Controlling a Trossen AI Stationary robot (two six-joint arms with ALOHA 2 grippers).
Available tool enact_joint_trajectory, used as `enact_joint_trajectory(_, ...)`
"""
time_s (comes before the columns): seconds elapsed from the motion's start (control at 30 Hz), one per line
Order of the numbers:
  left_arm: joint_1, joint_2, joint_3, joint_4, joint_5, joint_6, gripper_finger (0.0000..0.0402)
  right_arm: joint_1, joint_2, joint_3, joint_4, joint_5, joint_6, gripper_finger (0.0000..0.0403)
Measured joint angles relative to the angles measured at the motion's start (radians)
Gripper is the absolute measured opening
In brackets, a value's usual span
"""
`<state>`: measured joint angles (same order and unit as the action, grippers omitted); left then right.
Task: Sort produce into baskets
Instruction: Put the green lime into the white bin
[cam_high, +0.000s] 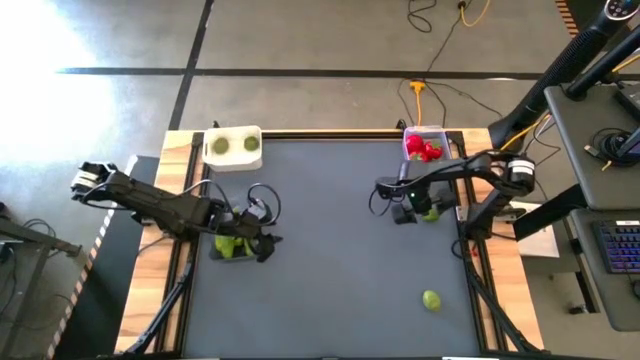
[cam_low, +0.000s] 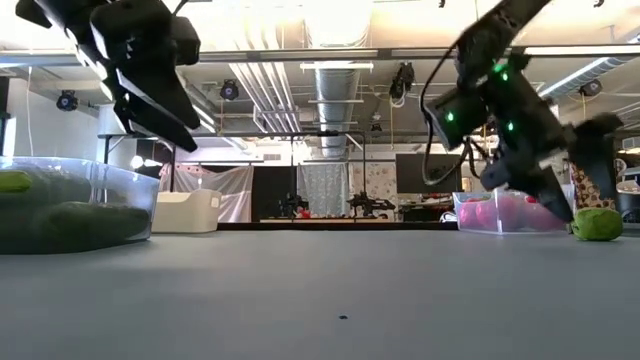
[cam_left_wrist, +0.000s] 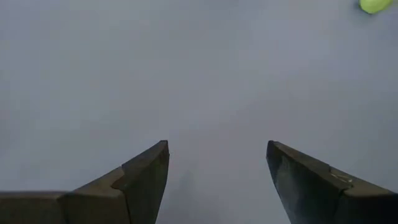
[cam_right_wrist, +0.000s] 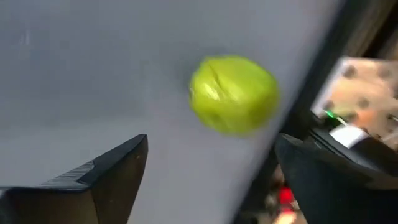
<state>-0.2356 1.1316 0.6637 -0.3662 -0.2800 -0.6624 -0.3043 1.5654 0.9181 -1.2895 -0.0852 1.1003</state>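
My right gripper (cam_right_wrist: 211, 140) hangs open at the table's far right, its fingers pointing down just short of a yellow-green ball (cam_right_wrist: 233, 93) that rests on the mat (cam_high: 432, 213) without touching them. My left gripper (cam_left_wrist: 217, 146) is open over bare mat, beside a tub (cam_high: 232, 247) holding long green pods (cam_low: 70, 220). A second yellow-green ball (cam_high: 431, 299) lies near the front right. The white tub (cam_high: 233, 148) at the far left holds two green balls. The clear tub (cam_high: 425, 146) at the far right holds red pieces (cam_high: 428, 152).
The mat's middle (cam_high: 330, 250) is bare. Cables loop off both wrists (cam_high: 262, 200). Wooden table borders and frame rails run along both sides (cam_high: 180, 230). Beyond the table's right edge stands a desk with a keyboard (cam_high: 620, 245).
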Motion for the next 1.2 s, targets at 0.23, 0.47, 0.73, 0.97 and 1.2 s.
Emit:
enact_joint_trajectory(0.23, 0.001, 0.005, 0.011, 0.010, -0.007, -0.051, 0.0253, -0.057, 0.001, -0.091, 0.084, 0.087, -0.015, 0.0284)
enact_joint_trajectory(0.47, 0.001, 0.035, 0.067, 0.017, -0.054, -0.052, 0.0253, -0.066, 0.000, -0.131, 0.147, 0.082, -0.018, 0.0231)
enact_joint_trajectory(0.73, 0.001, 0.050, 0.133, 0.003, -0.080, 0.102, 0.0253, 0.037, 0.000, -0.009, 0.254, 0.001, 0.027, 0.0193)
enact_joint_trajectory(0.97, 0.002, -0.028, 0.155, -0.186, -0.136, 0.157, 0.0253, 0.242, 0.021, 0.178, 0.695, 0.124, 0.083, 0.0198)
enact_joint_trajectory(1.2, 0.001, -0.170, 0.123, -0.298, -0.179, 0.164, 0.0253, 0.343, 0.209, 0.422, 0.779, 0.172, -0.132, 0.0199)
